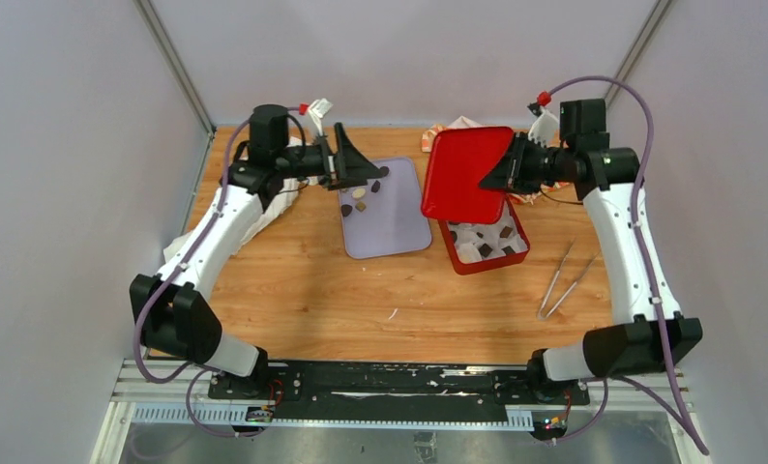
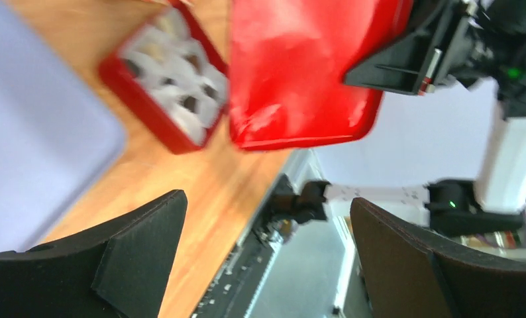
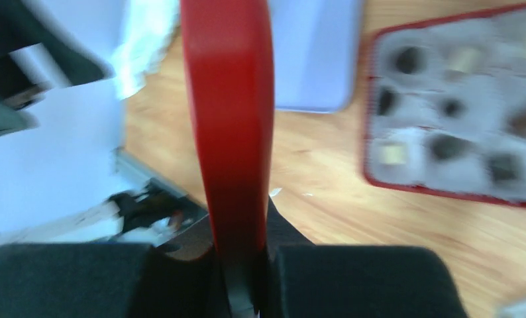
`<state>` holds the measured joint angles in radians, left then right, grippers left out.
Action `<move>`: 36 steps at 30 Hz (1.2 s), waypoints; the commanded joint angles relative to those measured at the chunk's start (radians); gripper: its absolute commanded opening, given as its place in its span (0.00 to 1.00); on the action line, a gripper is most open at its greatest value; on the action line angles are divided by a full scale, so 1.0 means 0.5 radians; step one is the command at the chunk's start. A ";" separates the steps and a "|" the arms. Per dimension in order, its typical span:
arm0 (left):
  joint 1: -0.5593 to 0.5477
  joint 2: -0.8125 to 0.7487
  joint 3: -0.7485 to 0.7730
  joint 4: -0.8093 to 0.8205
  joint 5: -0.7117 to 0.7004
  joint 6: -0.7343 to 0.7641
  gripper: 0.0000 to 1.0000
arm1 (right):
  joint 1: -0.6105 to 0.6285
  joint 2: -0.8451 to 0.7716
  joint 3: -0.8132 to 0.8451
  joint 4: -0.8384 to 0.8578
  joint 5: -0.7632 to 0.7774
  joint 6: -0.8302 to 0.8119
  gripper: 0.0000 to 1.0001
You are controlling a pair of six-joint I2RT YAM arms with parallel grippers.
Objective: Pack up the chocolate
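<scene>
Now the right gripper (image 3: 237, 248) pinches the red lid (image 1: 467, 174) by its edge, tilted over the red box (image 1: 479, 268). Chocolate (image 1: 485, 249) sits in the box's paper cups (image 1: 467, 254), and more lies loose on the lavender tray (image 1: 395, 232). Left gripper (image 2: 267, 205) is spread and empty above the tray. Tongs (image 1: 564, 280) lie on the bench (image 1: 361, 300).

The red lid (image 1: 467, 174), clamped in the right gripper (image 1: 487, 182), hung over the far half of the red box (image 1: 487, 268), so only its near cups lay open from above. The left gripper (image 1: 369, 170), jaws apart, crowded the lavender tray's (image 1: 399, 222) far corner. Open tabletop (image 1: 361, 290) stretched nearer the arm bases. Tongs (image 1: 562, 282) lay right of the box.
</scene>
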<state>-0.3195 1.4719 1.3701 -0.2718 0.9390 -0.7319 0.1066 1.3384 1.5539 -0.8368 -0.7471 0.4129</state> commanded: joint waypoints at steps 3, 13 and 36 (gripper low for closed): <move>0.306 -0.129 -0.073 -0.326 -0.243 0.222 1.00 | 0.021 0.379 0.699 -1.116 1.504 -0.396 0.00; 0.080 0.177 -0.052 -0.279 -0.506 0.063 1.00 | 0.667 0.925 0.911 -1.526 3.548 -0.161 0.00; -0.093 0.482 -0.172 -0.284 -0.786 -0.042 1.00 | 0.913 1.449 0.711 -1.486 3.732 0.199 0.00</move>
<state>-0.3737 1.6810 1.3331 -0.4210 0.5598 -0.7338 0.5446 2.0422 1.9400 -1.5394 1.1187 0.4538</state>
